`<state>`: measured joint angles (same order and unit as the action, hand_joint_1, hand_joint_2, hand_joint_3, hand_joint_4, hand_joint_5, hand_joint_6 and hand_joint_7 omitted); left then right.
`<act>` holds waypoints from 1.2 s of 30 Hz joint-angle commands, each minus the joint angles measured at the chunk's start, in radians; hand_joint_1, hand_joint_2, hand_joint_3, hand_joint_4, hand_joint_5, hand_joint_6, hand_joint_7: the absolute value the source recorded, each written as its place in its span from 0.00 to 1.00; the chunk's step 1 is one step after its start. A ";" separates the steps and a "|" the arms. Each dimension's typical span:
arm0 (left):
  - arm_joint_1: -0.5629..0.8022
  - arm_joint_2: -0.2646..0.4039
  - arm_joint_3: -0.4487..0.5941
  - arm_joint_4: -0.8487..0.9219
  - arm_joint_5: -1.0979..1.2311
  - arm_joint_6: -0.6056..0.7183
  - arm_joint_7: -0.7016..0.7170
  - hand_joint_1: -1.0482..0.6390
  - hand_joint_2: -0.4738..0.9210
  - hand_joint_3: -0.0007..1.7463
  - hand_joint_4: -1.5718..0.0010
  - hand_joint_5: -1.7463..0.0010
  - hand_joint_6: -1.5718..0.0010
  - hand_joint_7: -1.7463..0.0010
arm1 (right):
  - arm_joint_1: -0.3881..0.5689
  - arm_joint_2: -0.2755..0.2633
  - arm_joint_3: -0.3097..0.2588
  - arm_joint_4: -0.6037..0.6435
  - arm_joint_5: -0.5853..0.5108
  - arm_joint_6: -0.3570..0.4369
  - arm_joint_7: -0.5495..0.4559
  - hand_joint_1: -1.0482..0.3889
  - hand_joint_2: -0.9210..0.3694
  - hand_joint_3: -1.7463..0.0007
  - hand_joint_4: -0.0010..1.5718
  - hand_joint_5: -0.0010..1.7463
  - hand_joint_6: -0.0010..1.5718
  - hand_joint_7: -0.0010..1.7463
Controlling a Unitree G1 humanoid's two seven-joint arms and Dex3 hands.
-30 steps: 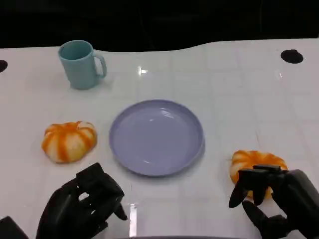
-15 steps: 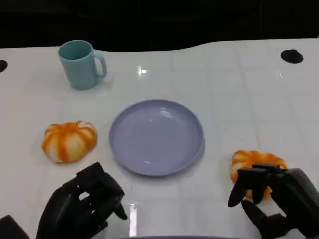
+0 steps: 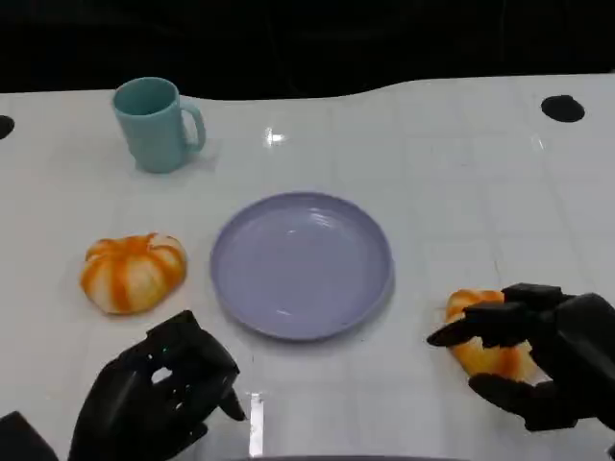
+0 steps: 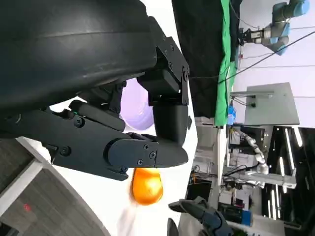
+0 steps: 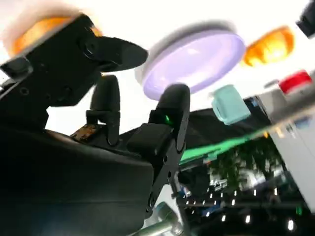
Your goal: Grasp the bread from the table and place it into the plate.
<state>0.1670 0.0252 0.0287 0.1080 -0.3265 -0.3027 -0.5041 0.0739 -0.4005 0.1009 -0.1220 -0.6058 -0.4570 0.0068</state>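
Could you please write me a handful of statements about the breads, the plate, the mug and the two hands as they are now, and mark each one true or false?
1. The plate has nothing on it. True.
2. The right hand is at the bread on the right of the plate, fingers spread around it. True.
3. The mug lies tipped on its side. False: it stands upright, at the far left of the table.
4. The left hand holds the other bread. False: it holds nothing, and that bread lies apart from it on the table.
5. Both breads lie on the table, one on either side of the plate. True.
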 commanded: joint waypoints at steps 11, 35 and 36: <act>-0.005 0.013 0.005 0.007 0.001 0.007 0.003 0.28 1.00 0.17 0.59 0.00 0.62 0.19 | 0.064 -0.103 -0.016 -0.260 -0.230 0.235 0.182 0.44 0.15 1.00 0.12 0.19 0.24 0.00; 0.000 0.007 -0.002 -0.008 -0.001 0.016 0.004 0.27 1.00 0.16 0.60 0.00 0.60 0.20 | -0.135 -0.042 0.169 0.055 -0.405 0.410 0.121 0.41 0.12 0.99 0.09 0.19 0.20 0.00; 0.001 0.007 -0.003 -0.010 0.001 0.014 0.005 0.27 1.00 0.16 0.60 0.00 0.60 0.20 | -0.151 -0.041 0.181 0.079 -0.410 0.414 0.114 0.40 0.11 0.99 0.10 0.19 0.20 0.00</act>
<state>0.1633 0.0235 0.0242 0.1076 -0.3284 -0.2878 -0.5011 -0.0399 -0.4417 0.2601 -0.0935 -1.0032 -0.0570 0.1333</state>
